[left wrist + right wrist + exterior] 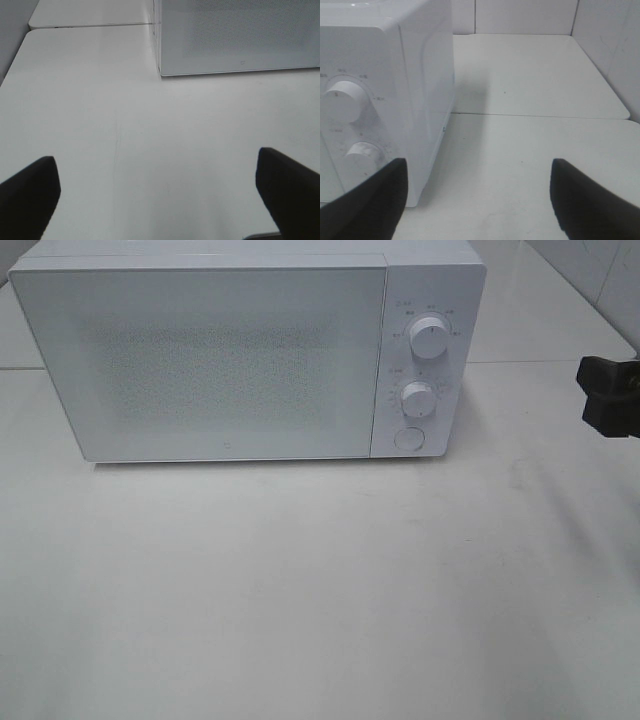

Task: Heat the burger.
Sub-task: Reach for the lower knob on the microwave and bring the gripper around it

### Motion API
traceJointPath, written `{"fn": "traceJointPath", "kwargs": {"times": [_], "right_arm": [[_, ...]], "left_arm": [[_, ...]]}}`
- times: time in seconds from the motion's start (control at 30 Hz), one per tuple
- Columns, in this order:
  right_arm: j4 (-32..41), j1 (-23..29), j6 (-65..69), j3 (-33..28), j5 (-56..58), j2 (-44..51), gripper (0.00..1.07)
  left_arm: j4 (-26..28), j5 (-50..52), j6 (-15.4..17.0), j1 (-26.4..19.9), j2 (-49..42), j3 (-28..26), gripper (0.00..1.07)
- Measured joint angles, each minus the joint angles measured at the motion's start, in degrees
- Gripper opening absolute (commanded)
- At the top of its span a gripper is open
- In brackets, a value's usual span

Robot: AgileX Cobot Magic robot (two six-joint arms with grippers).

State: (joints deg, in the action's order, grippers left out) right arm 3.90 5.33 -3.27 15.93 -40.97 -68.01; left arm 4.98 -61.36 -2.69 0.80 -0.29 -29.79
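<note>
The burger is out of view in all three views. A white microwave stands at the back of the table with its door closed; the perforated window shows nothing inside. My left gripper is open over bare tabletop, facing the door's lower left corner. To the right of the microwave's control side, my right gripper is open and holds nothing. A black part of my right arm shows at the right edge of the high view.
The microwave's panel carries an upper dial, a lower dial and a round button. The white table spreads in front. A tiled wall stands to the right of the table.
</note>
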Motion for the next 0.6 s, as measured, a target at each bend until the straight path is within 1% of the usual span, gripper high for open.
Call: {"fn": "traceJointPath", "kwargs": {"times": [0.03,0.07,0.1,0.13,0.17,0.2,0.27,0.3,0.33,0.37,0.4,0.43,0.47,0.5,0.53,0.57,0.6], "right_arm": [[1.4,0.4,-1.0,-0.5,-1.7,-1.1,0.76],[5.0,2.2,-3.0,-1.5,-5.8,-3.3,0.76],[5.0,2.2,-3.0,-1.5,-5.8,-3.3,0.76],[8.3,4.8,-4.9,-2.1,-8.4,-5.0,0.76],[9.6,6.4,-5.8,-2.1,-9.4,-6.0,0.76],[9.6,6.4,-5.8,-2.1,-9.4,-6.0,0.76],[16.1,12.5,-9.7,-2.3,-13.8,-9.6,0.76],[16.1,12.5,-9.7,-2.3,-13.8,-9.6,0.76],[17.9,14.3,-10.4,-2.3,-15.0,-10.5,0.76],[17.9,14.3,-10.4,-2.3,-15.0,-10.5,0.76],[21.9,17.7,-11.5,-2.3,-17.8,-12.0,0.76],[23.5,19.0,-12.0,-2.3,-19.2,-12.7,0.76],[23.5,19.0,-12.0,-2.3,-19.2,-12.7,0.76],[27.5,22.4,-13.0,-2.3,-21.5,-14.3,0.76],[28.9,23.7,-13.3,-2.3,-22.6,-15.3,0.76],[28.9,23.7,-13.3,-2.3,-22.6,-15.3,0.76],[31.5,26.9,-13.6,-2.3,-24.6,-16.9,0.76]], "left_arm": [[0.0,0.0,0.0,0.0,0.0,0.0,1.0],[0.0,0.0,0.0,0.0,0.0,0.0,1.0],[0.0,0.0,0.0,0.0,0.0,0.0,1.0],[0.0,0.0,0.0,0.0,0.0,0.0,1.0],[0.0,0.0,0.0,0.0,0.0,0.0,1.0],[0.0,0.0,0.0,0.0,0.0,0.0,1.0],[0.0,0.0,0.0,0.0,0.0,0.0,1.0],[0.0,0.0,0.0,0.0,0.0,0.0,1.0],[0.0,0.0,0.0,0.0,0.0,0.0,1.0],[0.0,0.0,0.0,0.0,0.0,0.0,1.0],[0.0,0.0,0.0,0.0,0.0,0.0,1.0],[0.0,0.0,0.0,0.0,0.0,0.0,1.0],[0.0,0.0,0.0,0.0,0.0,0.0,1.0],[0.0,0.0,0.0,0.0,0.0,0.0,1.0],[0.0,0.0,0.0,0.0,0.0,0.0,1.0],[0.0,0.0,0.0,0.0,0.0,0.0,1.0],[0.0,0.0,0.0,0.0,0.0,0.0,1.0]]}}
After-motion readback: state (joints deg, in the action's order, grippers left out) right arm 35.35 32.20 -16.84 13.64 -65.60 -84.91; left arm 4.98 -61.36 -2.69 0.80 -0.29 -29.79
